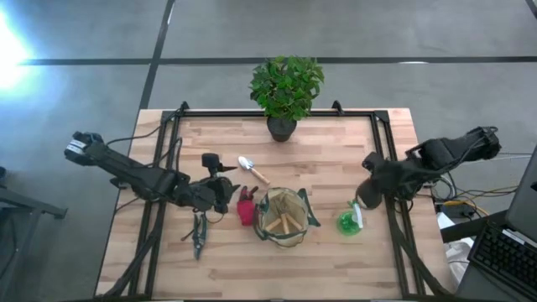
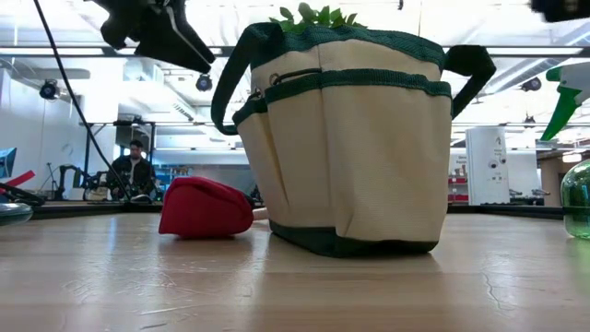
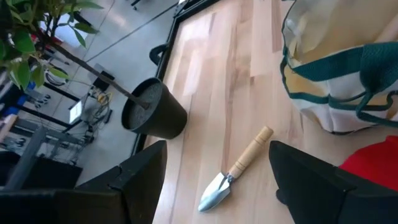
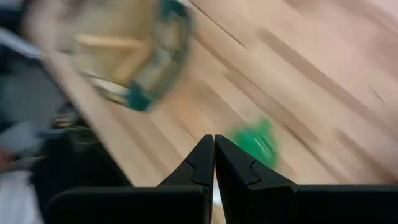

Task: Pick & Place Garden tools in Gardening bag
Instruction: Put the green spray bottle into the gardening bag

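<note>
The khaki gardening bag (image 1: 284,216) with green trim stands near the middle of the table's near half, with wooden handles (image 1: 282,221) showing inside it. A red glove (image 1: 245,206) lies against its left side. A wooden-handled trowel (image 1: 252,170) lies behind the glove, and dark pruners (image 1: 199,235) lie to the left. A green spray bottle (image 1: 348,220) stands right of the bag. My left gripper (image 3: 217,146) is open and empty above the trowel (image 3: 236,171). My right gripper (image 4: 214,155) is shut and empty above the table, by the spray bottle (image 4: 255,143).
A leafy plant in a black pot (image 1: 283,126) stands at the table's far edge, behind the trowel. Black frame rails run along the table's left (image 1: 155,201) and right (image 1: 393,210) sides. A person (image 2: 134,171) sits in the room beyond the table.
</note>
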